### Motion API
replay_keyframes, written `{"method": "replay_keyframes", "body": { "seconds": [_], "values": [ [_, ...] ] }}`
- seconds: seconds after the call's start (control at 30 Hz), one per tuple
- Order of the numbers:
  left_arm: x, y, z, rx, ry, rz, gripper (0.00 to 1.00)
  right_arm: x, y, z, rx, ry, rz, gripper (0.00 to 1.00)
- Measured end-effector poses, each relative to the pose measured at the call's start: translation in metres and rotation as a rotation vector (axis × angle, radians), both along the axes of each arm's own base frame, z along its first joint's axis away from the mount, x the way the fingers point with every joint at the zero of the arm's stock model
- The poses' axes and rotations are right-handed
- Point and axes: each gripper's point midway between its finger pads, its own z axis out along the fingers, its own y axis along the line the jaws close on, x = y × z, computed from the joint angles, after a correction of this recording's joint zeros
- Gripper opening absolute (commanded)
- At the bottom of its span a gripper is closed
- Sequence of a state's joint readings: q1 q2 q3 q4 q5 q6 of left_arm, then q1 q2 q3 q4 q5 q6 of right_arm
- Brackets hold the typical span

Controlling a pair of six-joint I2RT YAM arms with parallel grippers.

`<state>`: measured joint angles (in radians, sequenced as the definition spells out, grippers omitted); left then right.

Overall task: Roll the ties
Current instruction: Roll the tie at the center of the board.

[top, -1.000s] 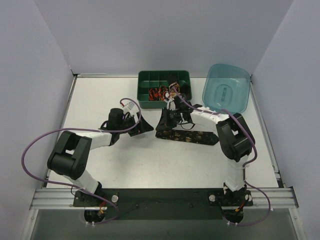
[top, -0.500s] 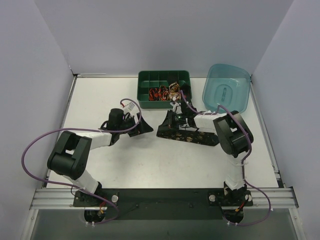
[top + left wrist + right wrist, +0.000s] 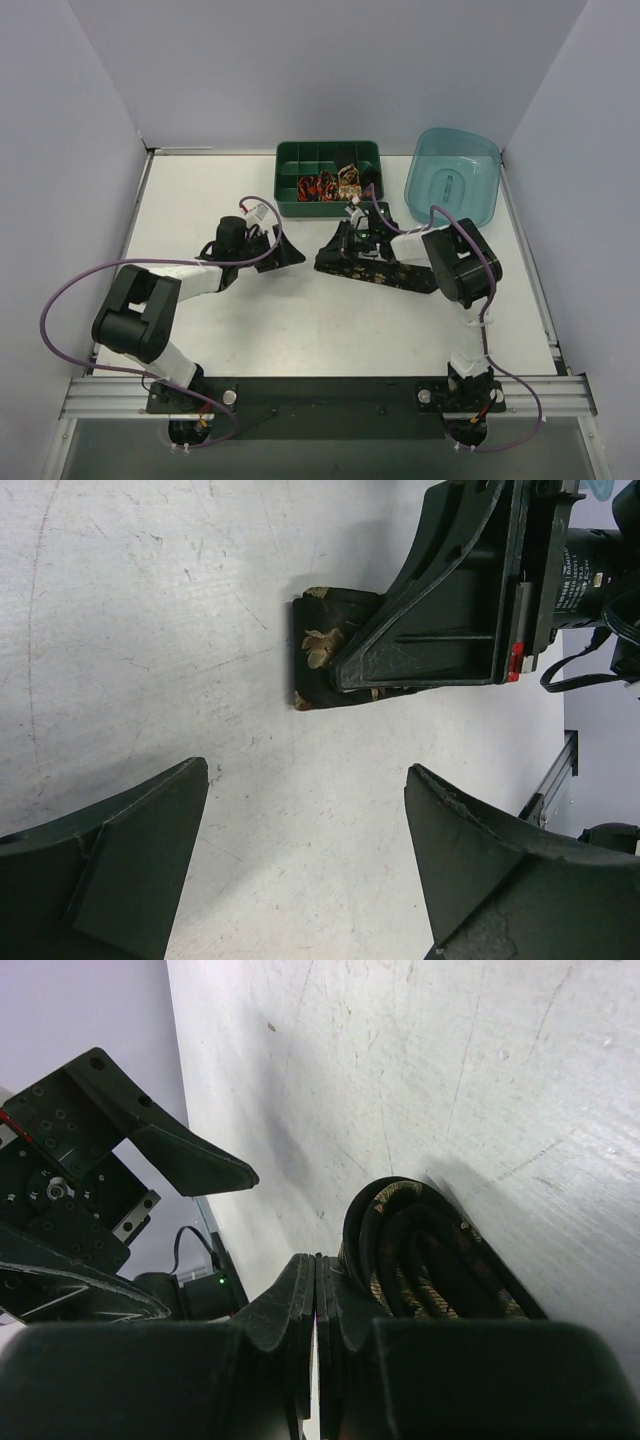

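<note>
The right arm's jaws are pressed together with nothing visible between their tips. The coiled end of the tie [image 3: 420, 1260] lies right against one finger. From that coil the rest of the tie, black with gold motifs, runs flat along the table [image 3: 300, 320] back under the right arm. The left arm's jaws stand spread wide and empty, low over the table. They face the coiled end, which lies near their tips but apart from them. Beyond both pairs of jaws sits a dark green compartment tray [image 3: 283, 180] holding rolled ties [image 3: 325, 186]. A translucent teal tub [image 3: 455, 180] stands farther to the right.
</note>
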<state>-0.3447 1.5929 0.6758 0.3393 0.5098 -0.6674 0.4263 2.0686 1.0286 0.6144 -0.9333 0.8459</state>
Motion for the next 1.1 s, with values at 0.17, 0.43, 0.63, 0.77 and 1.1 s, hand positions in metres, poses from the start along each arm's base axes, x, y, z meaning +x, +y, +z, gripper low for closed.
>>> {"method": "replay_keyframes", "body": {
  "seconds": [0.17, 0.43, 0.63, 0.77, 1.1],
  "values": [
    [0.001, 0.001, 0.000, 0.007, 0.005, 0.003, 0.90, 0.001, -0.001, 0.008, -0.009, 0.002, -0.003, 0.00],
    [0.020, -0.005, 0.009, 0.008, -0.032, -0.001, 0.90, 0.008, -0.010, 0.087, -0.057, -0.188, -0.017, 0.00],
    [0.039, -0.016, -0.007, 0.049, -0.002, -0.023, 0.89, 0.004, -0.040, 0.090, -0.252, -0.255, -0.055, 0.00],
    [0.042, -0.026, -0.022, 0.065, 0.029, -0.046, 0.88, -0.003, -0.065, 0.060, -0.414, -0.219, -0.070, 0.00],
    [0.039, -0.060, -0.030, 0.070, 0.042, -0.129, 0.83, -0.014, -0.096, 0.029, -0.600, -0.188, -0.078, 0.00]
  ]
}}
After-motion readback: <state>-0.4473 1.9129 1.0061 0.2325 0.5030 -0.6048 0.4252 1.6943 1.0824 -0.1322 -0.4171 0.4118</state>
